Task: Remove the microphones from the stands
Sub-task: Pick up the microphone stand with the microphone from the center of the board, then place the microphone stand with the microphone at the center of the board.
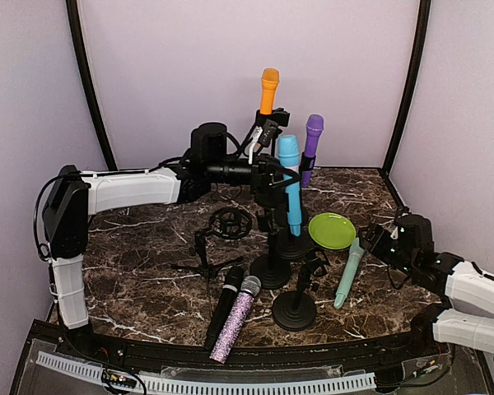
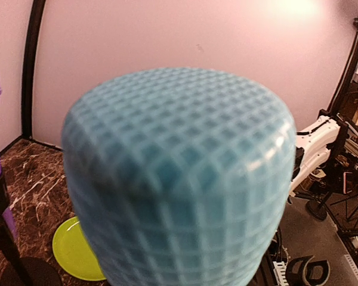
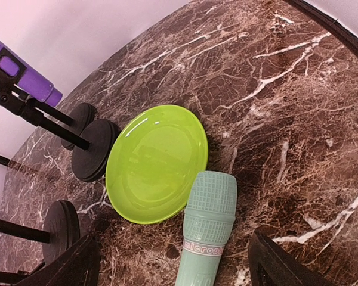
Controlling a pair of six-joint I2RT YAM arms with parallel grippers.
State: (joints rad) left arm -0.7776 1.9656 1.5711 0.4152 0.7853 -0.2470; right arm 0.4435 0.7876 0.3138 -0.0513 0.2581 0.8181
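Left end effector point(image 1: 273, 174) is reached across to the blue mic point(image 1: 290, 156), which it holds upright among the black stands point(image 1: 271, 270) at mid worktop point(image 1: 148, 247). In the left wrist view the mic's mesh head point(image 2: 179, 179) fills the picture and hides the fingers, but they are clamped on the body. Right end effector point(image 3: 173, 262) is spread wide and holds nothing, low over a mint mic point(image 3: 207, 226) lying beside the green plate point(image 3: 155, 161).

The blue mic looks like light, rigid plastic with a smooth, likely slippery barrel. The best hold would be on the barrel below the head, not on the rounded mesh. A steady motion should help carry it without tipping the crowded stands.
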